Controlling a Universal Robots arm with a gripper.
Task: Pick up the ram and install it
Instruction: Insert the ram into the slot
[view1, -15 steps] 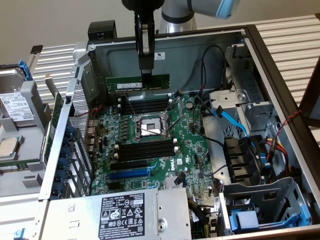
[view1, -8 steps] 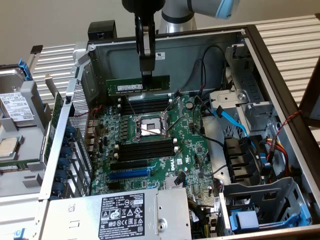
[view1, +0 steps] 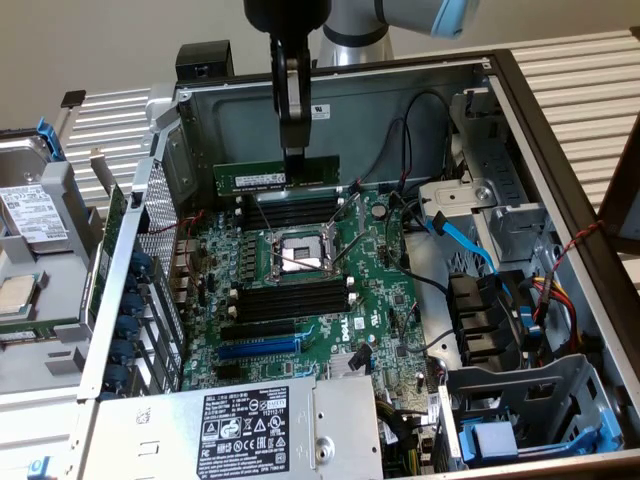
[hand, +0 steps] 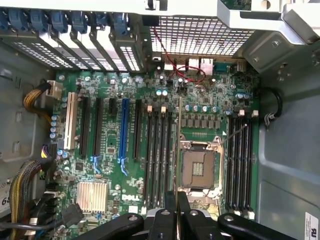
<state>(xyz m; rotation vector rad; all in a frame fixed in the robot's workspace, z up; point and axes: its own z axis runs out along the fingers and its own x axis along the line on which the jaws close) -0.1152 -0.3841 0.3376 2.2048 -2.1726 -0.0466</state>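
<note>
The ram, a long green stick with a pale label, hangs level above the motherboard, just over the bank of black memory slots behind the CPU socket. My gripper comes straight down from above and is shut on the stick's top edge near its middle. In the wrist view the ram appears edge-on as a thin line running out from my gripper. There it lies between a bank of black slots and the CPU socket.
A second bank of black slots and a blue slot lie in front of the socket. The power supply is at the front, the drive cage and blue cable at the exterior view's right. Chassis walls enclose the board.
</note>
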